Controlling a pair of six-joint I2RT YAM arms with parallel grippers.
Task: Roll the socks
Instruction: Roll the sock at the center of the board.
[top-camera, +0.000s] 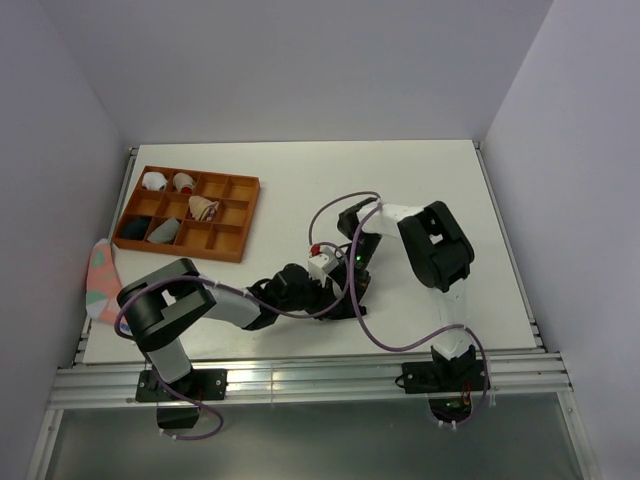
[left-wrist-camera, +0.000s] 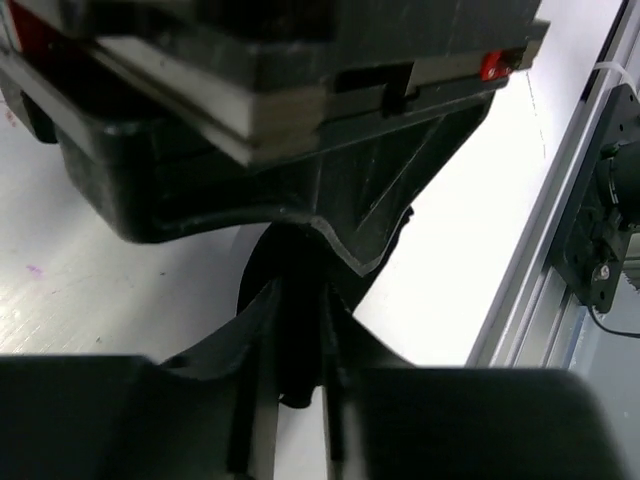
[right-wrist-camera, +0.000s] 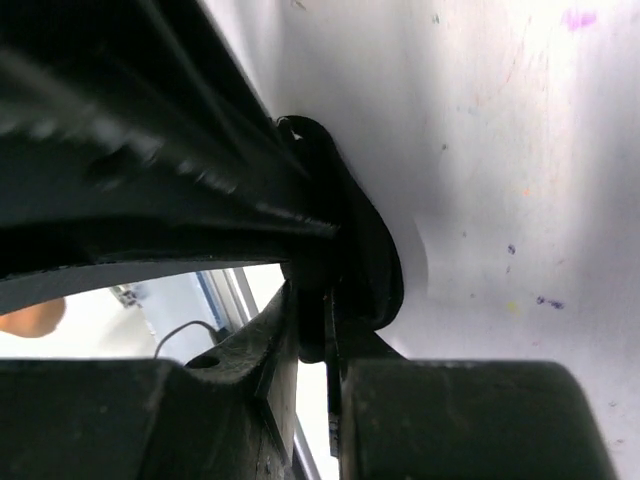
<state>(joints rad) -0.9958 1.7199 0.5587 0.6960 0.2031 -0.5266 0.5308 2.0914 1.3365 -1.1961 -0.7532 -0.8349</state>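
Note:
A black sock (left-wrist-camera: 296, 335) sits bunched between the two grippers near the middle of the table, in front of the arm bases. My left gripper (left-wrist-camera: 300, 300) is shut on it, with dark fabric filling the gap between its fingers. From the opposite side, my right gripper (right-wrist-camera: 312, 310) pinches a fold of the same black sock (right-wrist-camera: 362, 240) against the white table. In the top view the left gripper (top-camera: 318, 292) and the right gripper (top-camera: 345, 285) meet nose to nose, and the sock is mostly hidden under them.
A brown divided tray (top-camera: 243, 222) stands at the back left, holding small rolled bundles, among them a tan one (top-camera: 205, 208). A pink sock with teal spots (top-camera: 100, 282) hangs over the table's left edge. The metal rail (left-wrist-camera: 545, 240) runs along the near edge.

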